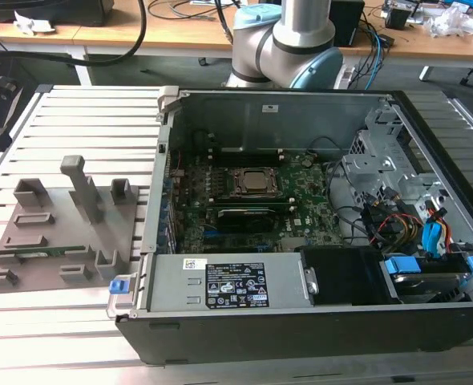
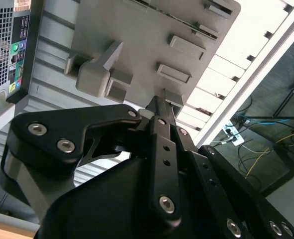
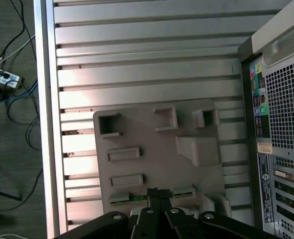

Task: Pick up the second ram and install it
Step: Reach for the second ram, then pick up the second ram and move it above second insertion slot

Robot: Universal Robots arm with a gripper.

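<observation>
In the exterior view, the second ram [image 1: 40, 253] stood on edge in a slot of the grey plastic fixture plate [image 1: 68, 233], a thin green stick among upright blocks, on the exterior view's left of the open computer case [image 1: 244, 277].

In the first wrist view, the black gripper [image 3: 158, 193] overlapped the ram's [image 3: 127, 198] middle, its fingers drawn together and holding nothing.

In the second wrist view, the gripper [image 2: 162, 102] hung over the matte plate [image 2: 137, 45] — the ram [image 2: 187, 23] sat apart from it, untouched in its slot.

Nothing readable: print on power supply label [image 1: 235, 286] and computer case rear sticker [image 3: 264, 147] too small.
</observation>
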